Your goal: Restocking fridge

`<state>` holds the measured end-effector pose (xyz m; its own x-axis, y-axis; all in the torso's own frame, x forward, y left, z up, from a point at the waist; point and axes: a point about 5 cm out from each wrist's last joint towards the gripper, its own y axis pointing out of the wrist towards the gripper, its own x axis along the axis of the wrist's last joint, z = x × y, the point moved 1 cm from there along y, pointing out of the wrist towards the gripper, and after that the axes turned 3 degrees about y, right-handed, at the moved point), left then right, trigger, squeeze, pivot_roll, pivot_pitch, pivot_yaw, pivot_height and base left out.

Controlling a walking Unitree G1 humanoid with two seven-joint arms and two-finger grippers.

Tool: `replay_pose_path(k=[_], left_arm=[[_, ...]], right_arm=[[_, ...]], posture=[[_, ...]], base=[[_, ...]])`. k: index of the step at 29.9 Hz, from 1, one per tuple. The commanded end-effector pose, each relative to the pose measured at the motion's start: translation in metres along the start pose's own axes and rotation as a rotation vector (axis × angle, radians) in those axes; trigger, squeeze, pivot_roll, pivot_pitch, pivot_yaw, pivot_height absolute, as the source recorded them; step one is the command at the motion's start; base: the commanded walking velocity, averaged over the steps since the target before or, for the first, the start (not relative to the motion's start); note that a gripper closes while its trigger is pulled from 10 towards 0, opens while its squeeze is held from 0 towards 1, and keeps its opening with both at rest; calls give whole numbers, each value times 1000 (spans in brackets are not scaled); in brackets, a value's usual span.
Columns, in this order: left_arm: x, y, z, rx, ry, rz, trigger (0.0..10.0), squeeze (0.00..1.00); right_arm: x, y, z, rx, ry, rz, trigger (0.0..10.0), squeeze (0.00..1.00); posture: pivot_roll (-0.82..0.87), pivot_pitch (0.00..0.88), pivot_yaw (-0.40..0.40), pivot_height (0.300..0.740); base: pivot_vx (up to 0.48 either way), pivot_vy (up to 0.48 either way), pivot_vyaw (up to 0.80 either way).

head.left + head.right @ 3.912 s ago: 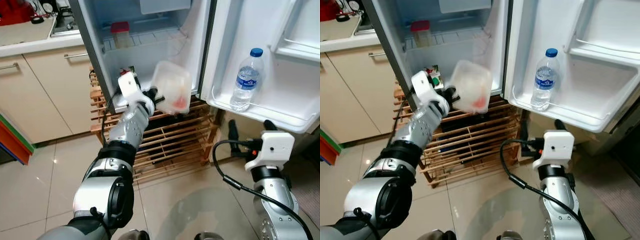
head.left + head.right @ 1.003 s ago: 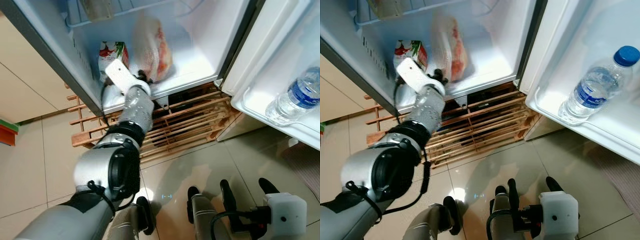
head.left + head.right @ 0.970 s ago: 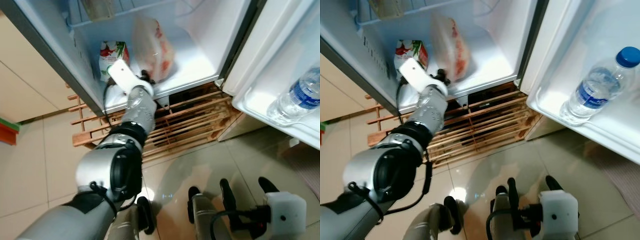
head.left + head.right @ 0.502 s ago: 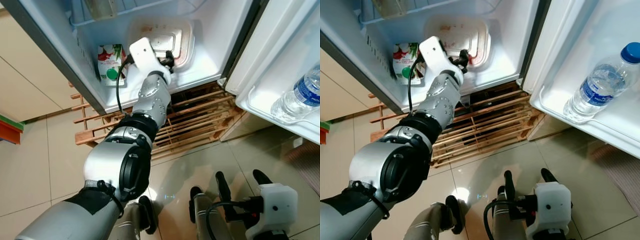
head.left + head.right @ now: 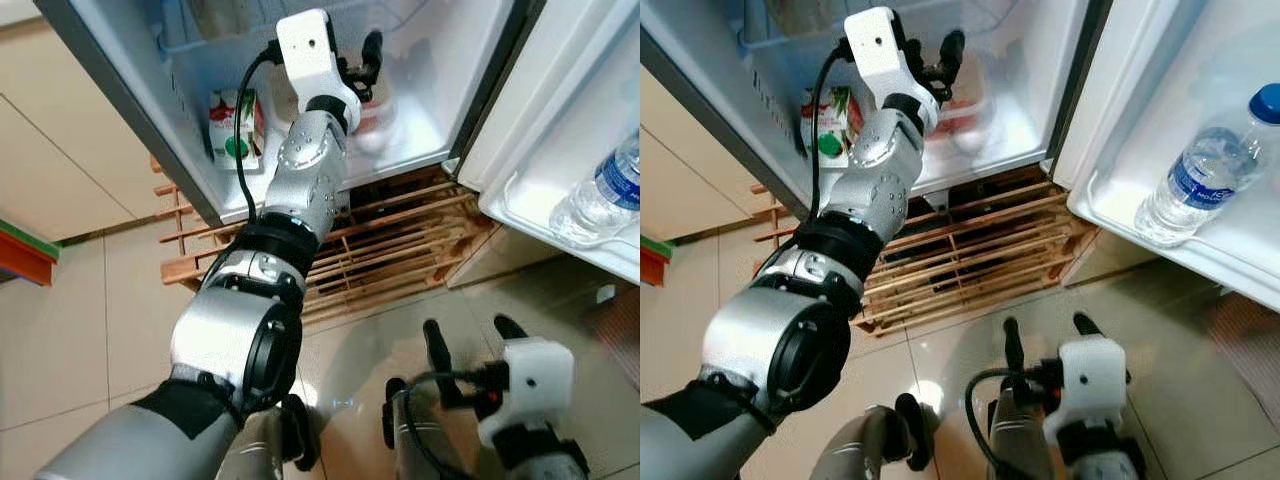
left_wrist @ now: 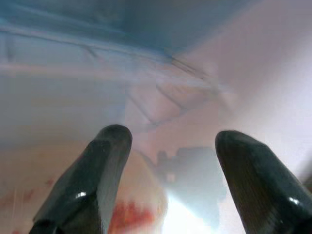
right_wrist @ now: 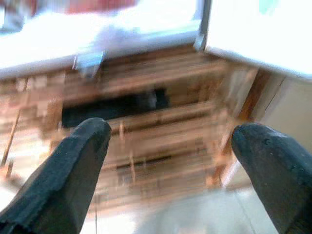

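**A:** Where's the left gripper (image 5: pixel 362 62) right now?

**B:** Up inside the fridge (image 5: pixel 430 90), over the bottom shelf. Fingers spread apart, nothing in them; the left wrist view shows both black tips with a clear gap.

**A:** And the tub?

**B:** The tub (image 5: pixel 375 108) sits flat on the fridge floor, just under and behind the gripper, red stuff visible through it. A carton (image 5: pixel 234 127) stands upright on the same shelf, off to the left.

**A:** Right gripper?

**B:** The right gripper (image 7: pixel 175 170) hangs low by the floor, fingers wide apart, pointing at the wooden rack (image 5: pixel 390 245) under the fridge. A bottle (image 5: pixel 1200 180) stands in the door shelf.
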<state>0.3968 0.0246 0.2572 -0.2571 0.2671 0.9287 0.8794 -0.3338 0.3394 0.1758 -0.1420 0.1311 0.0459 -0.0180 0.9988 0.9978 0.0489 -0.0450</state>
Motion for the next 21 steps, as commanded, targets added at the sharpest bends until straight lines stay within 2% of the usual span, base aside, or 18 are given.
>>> replay_pose_path(k=[1, 2, 3, 4, 7, 10, 11, 14, 16, 17, 18, 21], left_arm=[[-20, -16, -11, -69, 1, 59, 10000, 0], [-23, -23, -6, -83, 28, 74, 10000, 0], [-28, -37, 8, -91, 66, 101, 10000, 0], [-28, -37, 8, -91, 66, 101, 10000, 0], [-34, -56, 24, -94, 118, 146, 10000, 0], [-35, -82, 40, -79, 196, 178, 10000, 0], [-36, -101, 54, -74, 270, 197, 10000, 0], [-37, -106, 57, -75, 290, 203, 10000, 0], [-42, -123, 75, -20, 320, 247, 10000, 0], [-42, -123, 75, -20, 320, 247, 10000, 0], [-50, -146, 96, 21, 412, 284, 10000, 0], [-59, -172, 102, 16, 363, 328, 10000, 0]], right_arm=[[-2, 5, -6, -51, 26, -4, 10000, 0], [-1, 11, -8, -63, 40, -17, 10000, 0], [1, 22, -10, -68, 58, -41, 10000, 0], [1, 22, -10, -68, 58, -41, 10000, 0], [1, 37, -10, -51, 60, -61, 10000, 0], [2, 50, -7, -26, 56, -84, 10000, 0], [4, 59, -7, -20, 50, -104, 10000, 0], [4, 62, -7, -19, 48, -109, 10000, 0], [5, 68, -8, -18, 33, -123, 10000, 0], [5, 68, -8, -18, 33, -123, 10000, 0], [3, 74, -14, -44, 26, -136, 10000, 0], [1, 76, -19, -70, 45, -136, 10000, 0]], posture=[[-287, 136, 120, 740], [-280, 129, 121, 740], [-257, 107, 122, 740], [-257, 107, 122, 740], [-202, 65, 118, 740], [-160, 28, 109, 740], [-140, 4, 101, 740], [-140, 4, 101, 740], [-117, 0, 95, 740], [-117, 0, 95, 740], [-122, 0, 87, 740], [-132, 0, 79, 740]], base=[[0, 0, 0], [0, 0, 0], [0, 0, 0], [0, 0, 0], [0, 0, 0], [0, 0, 0], [0, 0, 0], [0, 0, 0], [0, 0, 0], [0, 0, 0], [0, 0, 0], [0, 0, 0]])
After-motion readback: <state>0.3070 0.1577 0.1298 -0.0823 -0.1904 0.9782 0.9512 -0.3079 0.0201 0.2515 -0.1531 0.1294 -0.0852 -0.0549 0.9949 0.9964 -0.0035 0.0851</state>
